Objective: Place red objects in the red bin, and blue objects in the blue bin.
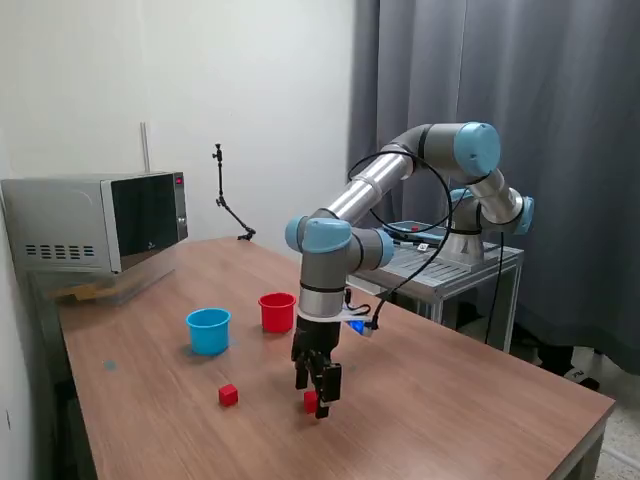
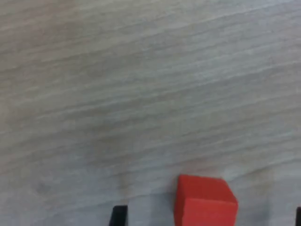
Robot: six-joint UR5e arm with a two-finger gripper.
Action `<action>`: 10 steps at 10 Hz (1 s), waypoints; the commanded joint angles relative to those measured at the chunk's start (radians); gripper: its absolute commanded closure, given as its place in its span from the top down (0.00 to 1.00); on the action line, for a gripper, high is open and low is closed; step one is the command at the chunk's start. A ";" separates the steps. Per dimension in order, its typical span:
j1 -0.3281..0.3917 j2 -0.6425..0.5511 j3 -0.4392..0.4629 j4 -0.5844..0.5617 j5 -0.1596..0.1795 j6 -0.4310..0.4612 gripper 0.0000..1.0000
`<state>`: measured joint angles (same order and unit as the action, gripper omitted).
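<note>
Gripper (image 1: 318, 395) low over a red cube (image 1: 311, 401), jaws apart
Centre the cube between the fingers before closing, keeping the tips off the bench (image 1: 450, 400)

Even, soft indoor light fills the exterior view, with faint shadows under the cups on the wooden bench (image 1: 480, 400). The wrist view is blurred throughout; the small red cube (image 2: 204, 201) looks soft-edged.
</note>
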<state>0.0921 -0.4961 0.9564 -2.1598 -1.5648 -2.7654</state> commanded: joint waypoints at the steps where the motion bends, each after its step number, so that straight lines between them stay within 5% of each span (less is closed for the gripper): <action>1: 0.000 0.001 -0.004 0.000 -0.001 -0.006 1.00; 2: 0.000 0.001 -0.008 0.002 -0.004 -0.006 0.00; 10: 0.002 -0.008 -0.004 0.003 -0.011 -0.008 0.00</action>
<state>0.0932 -0.4974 0.9522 -2.1571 -1.5732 -2.7723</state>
